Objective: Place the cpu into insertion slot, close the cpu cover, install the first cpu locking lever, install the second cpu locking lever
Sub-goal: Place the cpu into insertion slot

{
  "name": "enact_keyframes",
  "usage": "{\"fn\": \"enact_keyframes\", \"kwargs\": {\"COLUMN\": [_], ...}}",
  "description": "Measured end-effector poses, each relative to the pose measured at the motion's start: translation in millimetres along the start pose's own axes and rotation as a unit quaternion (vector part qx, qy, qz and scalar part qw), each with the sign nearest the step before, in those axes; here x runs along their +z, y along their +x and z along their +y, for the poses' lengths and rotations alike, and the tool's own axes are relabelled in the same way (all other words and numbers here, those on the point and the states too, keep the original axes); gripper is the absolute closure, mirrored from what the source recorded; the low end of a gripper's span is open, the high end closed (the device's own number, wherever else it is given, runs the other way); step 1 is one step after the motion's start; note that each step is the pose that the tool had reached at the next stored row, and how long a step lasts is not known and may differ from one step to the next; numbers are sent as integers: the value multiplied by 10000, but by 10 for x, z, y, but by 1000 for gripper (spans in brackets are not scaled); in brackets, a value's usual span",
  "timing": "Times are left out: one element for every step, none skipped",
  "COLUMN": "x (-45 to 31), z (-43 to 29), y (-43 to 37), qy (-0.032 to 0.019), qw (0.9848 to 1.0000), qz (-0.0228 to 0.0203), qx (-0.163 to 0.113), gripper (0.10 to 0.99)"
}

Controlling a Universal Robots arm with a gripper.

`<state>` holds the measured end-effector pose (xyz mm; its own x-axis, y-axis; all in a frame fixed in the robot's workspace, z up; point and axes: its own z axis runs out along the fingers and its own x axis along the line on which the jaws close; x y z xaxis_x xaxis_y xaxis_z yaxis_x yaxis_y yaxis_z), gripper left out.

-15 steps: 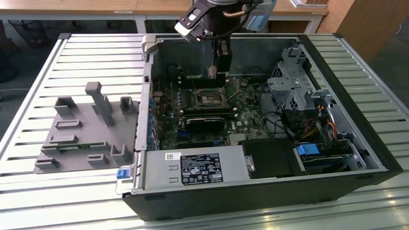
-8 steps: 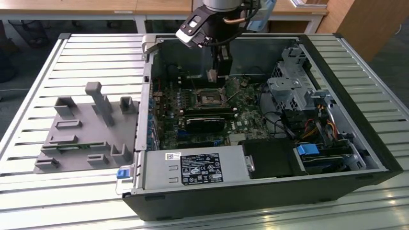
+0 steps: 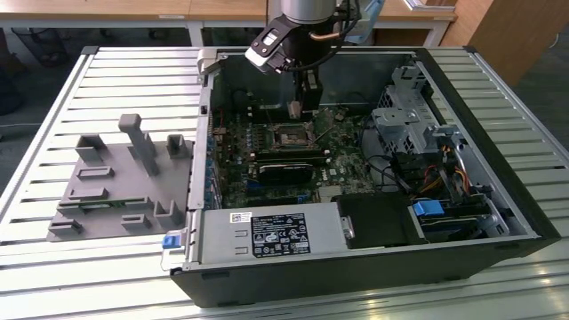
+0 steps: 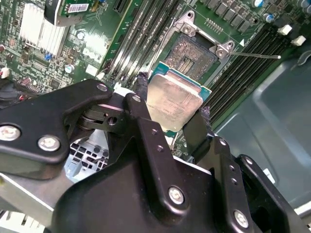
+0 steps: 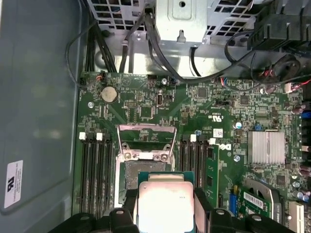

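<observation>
Open computer case (image 3: 356, 280) lying on a slatted table (image 3: 53, 133), with a grey fixture tray (image 3: 116, 193) well apart from the work. The motherboard (image 3: 342, 170) forms the floor of the case, and the single arm reaches down into it from above.

The gripper (image 4: 172, 99) is clamped on the cpu (image 4: 174, 101) — one black finger on each of two opposite edges, metal top facing the wrist cameras, the chip held flat across the jaws. A long black card (image 3: 284, 175) lies on the board to one side of the jaws and is not in the line of descent.

The insertion slot (image 4: 194, 51) lies just beyond the fingertips, below and slightly ahead of the chip. In both wrist views the chip overlaps the slot's near edge and leaves the far part uncovered. The chip is square, so no long axis applies; its sides run roughly parallel to the slot's rim. It appears to hang clear of the slot rather than to sit in it.

The cpu cover (image 5: 146, 127) stands open on the side of the slot away from the jaws, leaving the recess bare. Memory slots (image 5: 95, 170) flank the slot on both sides, just beside the fingers. A thin wire locking lever (image 4: 257, 56) juts outward, released — near the slot, apart from the chip.
</observation>
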<state>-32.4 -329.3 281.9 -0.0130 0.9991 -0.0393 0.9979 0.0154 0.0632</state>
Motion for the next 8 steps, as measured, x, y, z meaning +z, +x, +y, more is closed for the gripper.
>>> {"fn": "enact_keyframes", "kwargs": {"x": [8, 16, 27, 38, 50, 61, 72, 83], "z": [-1, -1, -1, -2, -3, -3, -4, -4], "y": [1, 3, 6, 9, 13, 17, 19, 19], "qy": [16, 25, 31, 33, 34, 35, 35, 35], "qw": [10000, 10000, 10000, 10000, 10000, 10000, 10000, 10000], "qz": [-9, -18, -28, -33, -34, -34, -34, -33], "qx": [-1, -2, -3, -4, -5, -9, -16, -21], "gripper": [545, 545, 545, 545, 545, 545, 545, 545]}}
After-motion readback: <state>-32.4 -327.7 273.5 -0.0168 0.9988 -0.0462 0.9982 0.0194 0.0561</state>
